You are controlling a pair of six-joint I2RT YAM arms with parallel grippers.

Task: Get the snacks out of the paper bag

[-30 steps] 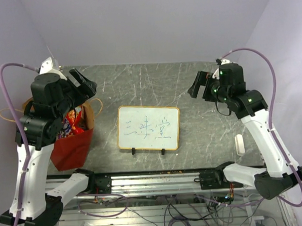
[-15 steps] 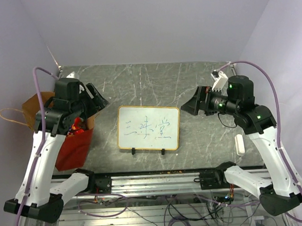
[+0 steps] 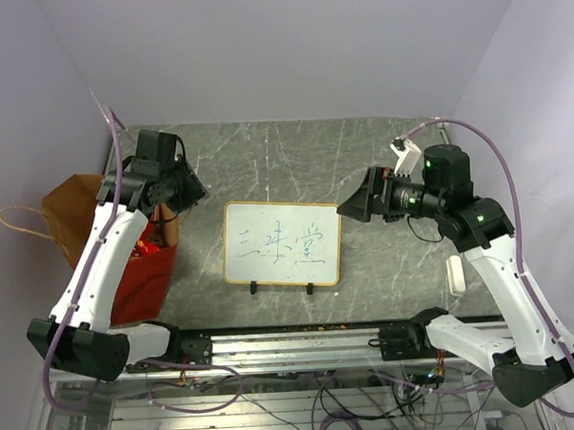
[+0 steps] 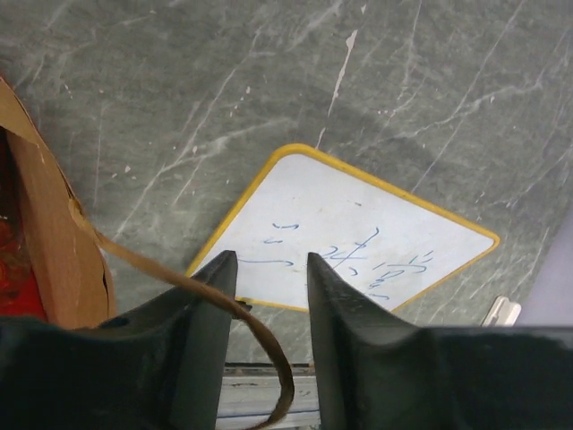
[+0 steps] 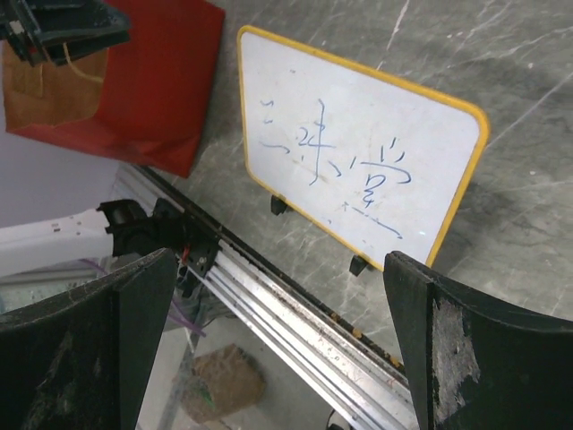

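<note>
The paper bag (image 3: 142,278) stands at the table's (image 3: 265,159) left edge beside the whiteboard (image 3: 282,244), snacks (image 3: 147,245) inside. The left jaws hover partly parted at its rim, the string handle (image 4: 161,269) running into their gap; the right jaws gape wide near the whiteboard's right side

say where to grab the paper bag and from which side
Probably the thin string handle on the rim of the paper bag nearest the whiteboard, taken from above by the left gripper. The loop stands clear of the brown wall and curves into the gap between the part-open jaws, so a pinch there should hold the bag without crushing it.
</note>
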